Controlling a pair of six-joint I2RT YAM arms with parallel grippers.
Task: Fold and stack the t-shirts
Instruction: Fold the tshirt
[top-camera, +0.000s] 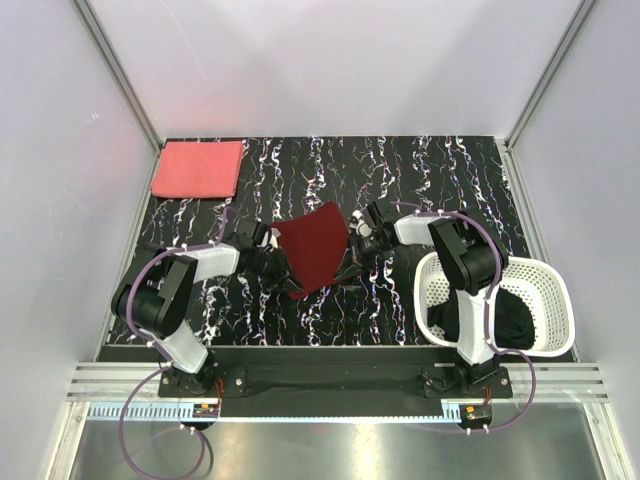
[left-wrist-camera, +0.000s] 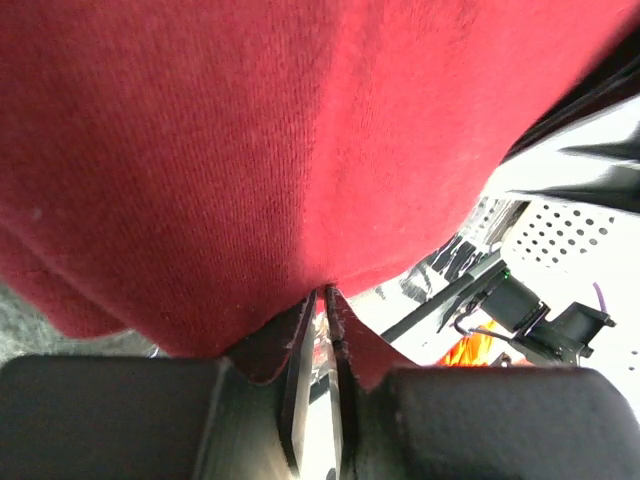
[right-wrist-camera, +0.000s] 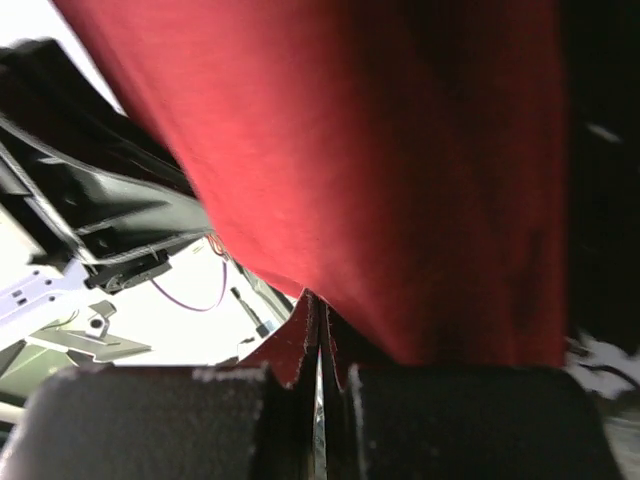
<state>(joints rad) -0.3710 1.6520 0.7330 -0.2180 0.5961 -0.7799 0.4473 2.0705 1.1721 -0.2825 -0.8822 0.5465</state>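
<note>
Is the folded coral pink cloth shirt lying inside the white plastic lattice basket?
No, the coral pink shirt lies on the table, in its far left corner.

White lattice basket (top-camera: 563, 300), rt side of blk marbled table (top-camera: 420, 170)

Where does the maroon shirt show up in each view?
Top external: maroon shirt mid-table, held between the arms.
Left wrist: fills the upper frame, edge pinched in the jaws at bottom centre.
Right wrist: covers centre and right, pinched likewise.
Shared landmark: white basket, right side of the top view, right edge of the left wrist view.
</note>
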